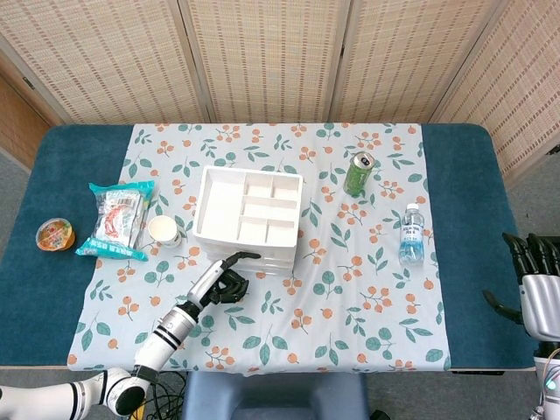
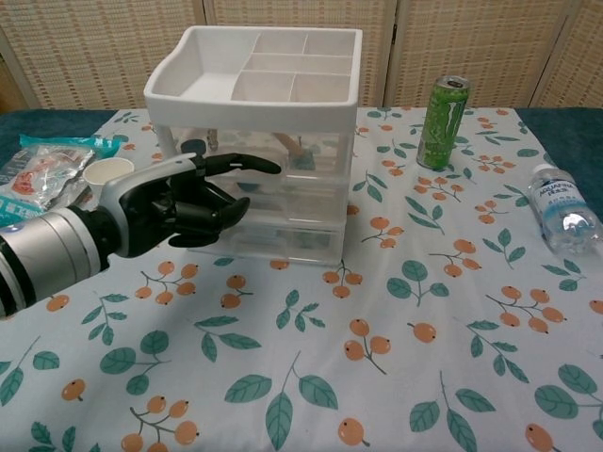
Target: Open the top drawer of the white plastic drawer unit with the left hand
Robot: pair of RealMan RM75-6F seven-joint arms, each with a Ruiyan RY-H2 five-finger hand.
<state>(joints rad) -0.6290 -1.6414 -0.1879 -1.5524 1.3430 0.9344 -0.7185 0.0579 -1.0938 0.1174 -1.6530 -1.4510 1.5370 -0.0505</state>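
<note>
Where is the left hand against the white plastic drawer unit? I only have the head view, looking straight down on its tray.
Observer: In the chest view the left hand is level with the top drawer, one finger stretched across its clear front, the rest curled in.
Operator: How many drawers are there?
Observer: Three, stacked under the tray of the white plastic drawer unit.
Operator: Anything in the top one?
Observer: Yes, small items show through the front, too blurred to name.
</note>
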